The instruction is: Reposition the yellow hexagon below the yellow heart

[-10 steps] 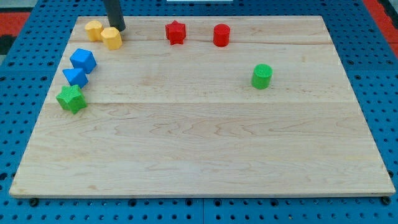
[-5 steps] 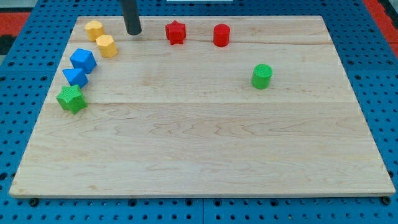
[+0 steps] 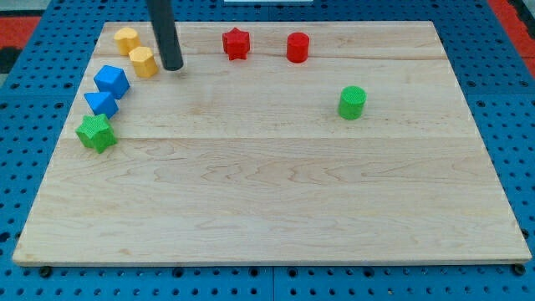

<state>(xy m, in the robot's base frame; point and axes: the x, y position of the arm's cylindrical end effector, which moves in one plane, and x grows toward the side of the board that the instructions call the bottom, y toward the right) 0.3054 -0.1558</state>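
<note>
Yellow hexagon (image 3: pixel 144 62) sits just below-right of yellow heart (image 3: pixel 126 39).
My tip (image 3: pixel 173 67) stands just right of the hexagon; no jaws fitted.

A pale wooden worktop (image 3: pixel 276 192) fills most of the view. It is made of long boards laid side by side, with faint seams running from the view's left to the view's right and a light grain throughout. Its far edge looks narrower than its near edge. Under it and around all four sides lies a blue pegboard (image 3: pixel 518 125) dotted with evenly spaced holes. Patches of red surface (image 3: pixel 21 21) show at the view's top corners. The light is even and soft, with only small shadows.
</note>
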